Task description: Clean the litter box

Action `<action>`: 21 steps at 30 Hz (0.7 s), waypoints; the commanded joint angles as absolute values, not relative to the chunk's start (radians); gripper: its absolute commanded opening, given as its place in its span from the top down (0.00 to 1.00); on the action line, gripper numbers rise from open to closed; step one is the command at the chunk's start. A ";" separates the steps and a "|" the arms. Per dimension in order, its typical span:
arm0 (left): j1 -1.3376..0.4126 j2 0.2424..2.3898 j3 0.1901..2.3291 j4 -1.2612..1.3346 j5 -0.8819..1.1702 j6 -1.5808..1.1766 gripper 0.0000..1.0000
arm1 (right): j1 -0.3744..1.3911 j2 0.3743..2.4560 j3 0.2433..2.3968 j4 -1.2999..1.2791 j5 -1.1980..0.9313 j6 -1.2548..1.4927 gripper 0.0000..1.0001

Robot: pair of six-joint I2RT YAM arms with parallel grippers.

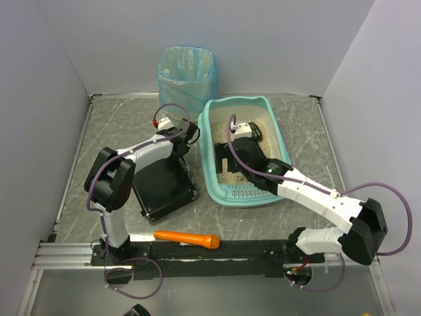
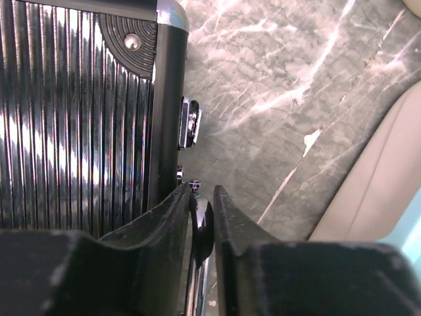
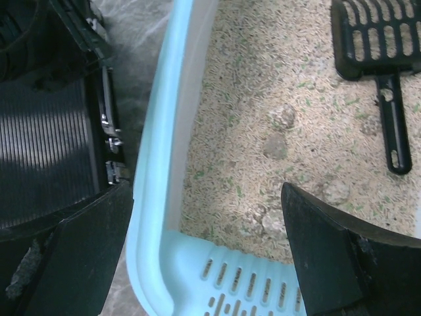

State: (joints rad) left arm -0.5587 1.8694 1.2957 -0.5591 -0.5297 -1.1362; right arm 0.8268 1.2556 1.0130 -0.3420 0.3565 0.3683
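The light teal litter box (image 1: 245, 193) holds beige litter and lies right of centre. My right gripper (image 1: 227, 158) is open over its near-left corner. In the right wrist view the gripper (image 3: 207, 187) straddles the box's left wall (image 3: 158, 131), with one finger (image 3: 85, 257) outside and the other (image 3: 329, 257) over the litter by the slotted lip (image 3: 250, 283). A black slotted scoop (image 3: 378, 39) lies on the litter, with grey clumps (image 3: 276, 145) near it. My left gripper (image 1: 189, 139) is shut (image 2: 199, 191) on a thin dark part at the black case's edge.
The flat black ribbed case (image 1: 164, 187) lies left of the litter box, close to its wall, and shows in the left wrist view (image 2: 72, 118). A blue-bagged waste bin (image 1: 185, 76) stands at the back. An orange-handled tool (image 1: 187, 238) lies near the front rail.
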 commanded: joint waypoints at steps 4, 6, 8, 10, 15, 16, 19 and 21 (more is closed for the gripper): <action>-0.516 1.991 1.152 -1.285 -0.733 -1.141 0.99 | 0.822 1.174 0.963 -0.269 0.425 0.350 0.00; -0.474 1.973 1.120 -1.246 -0.761 -1.120 0.99 | 0.821 1.164 0.962 -0.270 0.426 0.347 0.00; -0.427 1.939 1.112 -1.185 -0.793 -1.073 0.99 | 0.818 1.158 0.960 -0.273 0.434 0.344 0.00; -0.397 1.927 1.135 -1.190 -0.858 -1.062 0.99 | 0.816 1.155 0.962 -0.273 0.439 0.342 0.00; -0.336 1.911 1.207 -1.298 -1.039 -1.154 0.99 | 0.815 1.169 0.982 -0.285 0.446 0.334 0.00; -0.319 1.905 1.201 -1.273 -1.032 -1.103 0.99 | 0.816 1.178 0.994 -0.294 0.459 0.337 0.00; -0.310 1.896 1.203 -1.230 -1.028 -1.061 0.99 | 0.810 1.189 1.008 -0.305 0.465 0.328 0.00; -0.311 1.904 1.219 -1.239 -1.081 -1.063 0.99 | 0.808 1.190 1.012 -0.313 0.463 0.331 0.00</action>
State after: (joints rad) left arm -0.3561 1.8603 1.2804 -0.7982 -0.8478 -1.1622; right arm 0.8188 1.1870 0.9646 -0.3168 0.4309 0.3443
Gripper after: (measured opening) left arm 0.125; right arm 0.999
